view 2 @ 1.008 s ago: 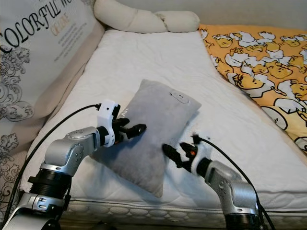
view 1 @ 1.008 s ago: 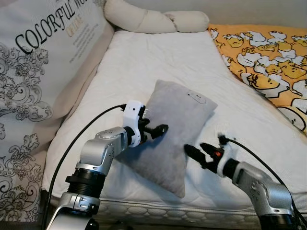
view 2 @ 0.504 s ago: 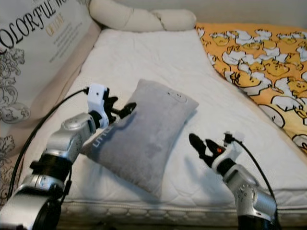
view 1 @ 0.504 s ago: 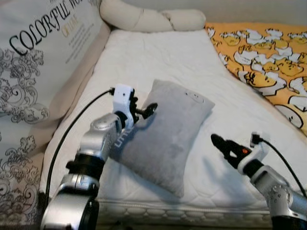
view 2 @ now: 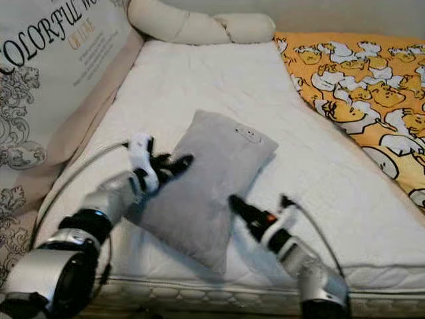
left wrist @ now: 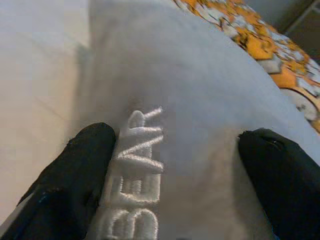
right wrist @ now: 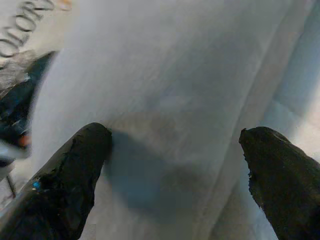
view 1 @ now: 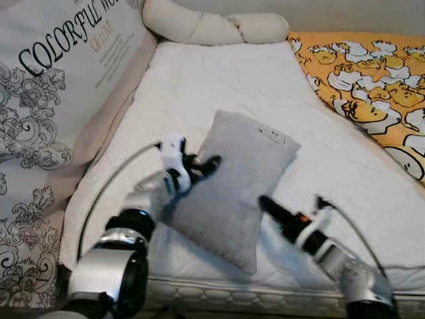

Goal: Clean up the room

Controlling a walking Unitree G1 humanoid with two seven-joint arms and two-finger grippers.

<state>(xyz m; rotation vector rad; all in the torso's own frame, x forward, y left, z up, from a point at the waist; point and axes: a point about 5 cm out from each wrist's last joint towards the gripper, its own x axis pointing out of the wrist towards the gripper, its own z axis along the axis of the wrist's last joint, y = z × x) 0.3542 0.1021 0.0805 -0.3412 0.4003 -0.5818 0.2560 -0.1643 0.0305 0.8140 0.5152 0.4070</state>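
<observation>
A grey rectangular pillow [view 1: 232,179] lies slanted on the white mattress [view 1: 219,80], close to the front edge. My left gripper [view 1: 202,165] presses against its left edge. In the left wrist view that gripper [left wrist: 175,135] is open, its fingers [left wrist: 85,165] spread over the fabric by the stitched word BEAR [left wrist: 132,175]. At the pillow's lower right edge my right gripper [view 1: 269,205] reaches in. In the right wrist view this gripper [right wrist: 175,134] is open too, with the grey pillow [right wrist: 165,75] spanning the gap between its fingers [right wrist: 75,170].
A big printed cushion [view 1: 60,86] leans along the left side of the bed. A cream bolster [view 1: 212,26] lies at the far end. An orange duck-print blanket [view 1: 372,73] covers the right side. The mattress front edge [view 1: 219,289] runs just below the pillow.
My right gripper has swung back left from open mattress to the pillow's right edge. The left arm has dropped lower, its gripper still at the left edge. The pillow has hardly moved.
</observation>
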